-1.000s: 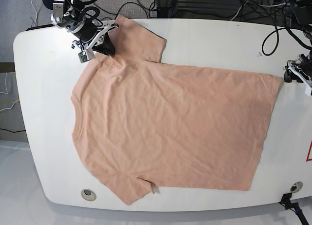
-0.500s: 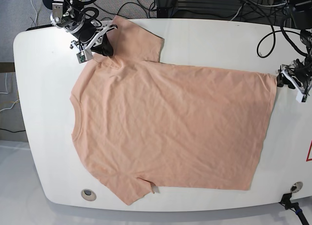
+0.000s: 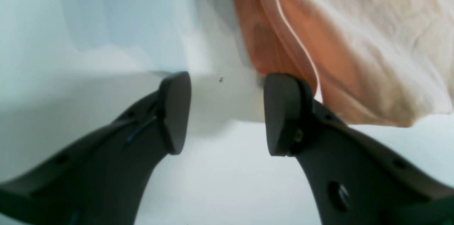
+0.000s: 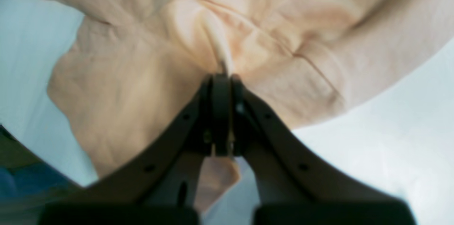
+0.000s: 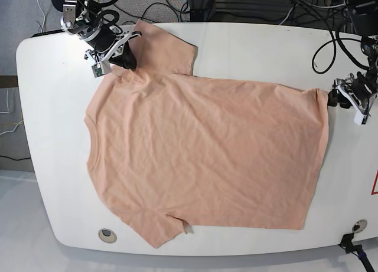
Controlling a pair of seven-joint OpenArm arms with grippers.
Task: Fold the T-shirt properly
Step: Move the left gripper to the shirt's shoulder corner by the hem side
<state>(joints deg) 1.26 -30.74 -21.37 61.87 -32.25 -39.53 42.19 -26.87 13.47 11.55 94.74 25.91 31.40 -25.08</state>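
Observation:
The peach T-shirt lies spread flat on the white table, neck to the left and hem to the right. At the upper sleeve my right gripper is shut on a pinched fold of the shirt; the right wrist view shows this fold rising from the closed gripper. My left gripper is at the hem's far corner and stands open. The hem corner lies against the outside of one finger, and only bare table shows between the fingers.
Black cables trail over the table's back edge. Two round grommets sit near the front edge. A red mark shows at the right border.
My left gripper has moved left, from off the cloth up to the hem corner. The right gripper has drawn the sleeve slightly left.

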